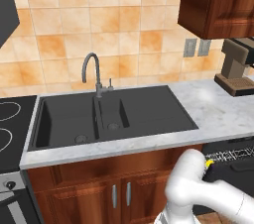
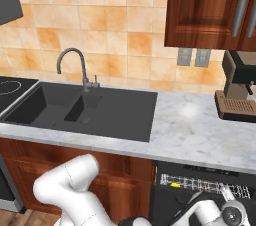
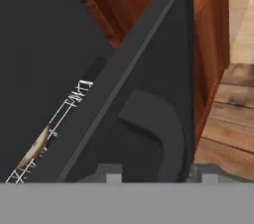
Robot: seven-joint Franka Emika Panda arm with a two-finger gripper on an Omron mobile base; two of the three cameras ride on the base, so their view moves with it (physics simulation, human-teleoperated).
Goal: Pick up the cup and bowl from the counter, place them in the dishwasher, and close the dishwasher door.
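Low at the flat black dishwasher door point(image 3: 144, 134) | my gripper point(image 3: 156, 171) by its dark bar handle point(image 3: 158, 129), jaw state I cannot tell | beige bowl point(image 3: 35, 148) and yellow cup point(image 2: 175, 184) in grey wire rack point(image 2: 210, 186) | I judge: push door steadily shut.

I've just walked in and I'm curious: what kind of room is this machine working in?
A home-style kitchen, computer-rendered: a dark double sink with a faucet in a marbled counter, and a dishwasher set among reddish wooden cabinets.
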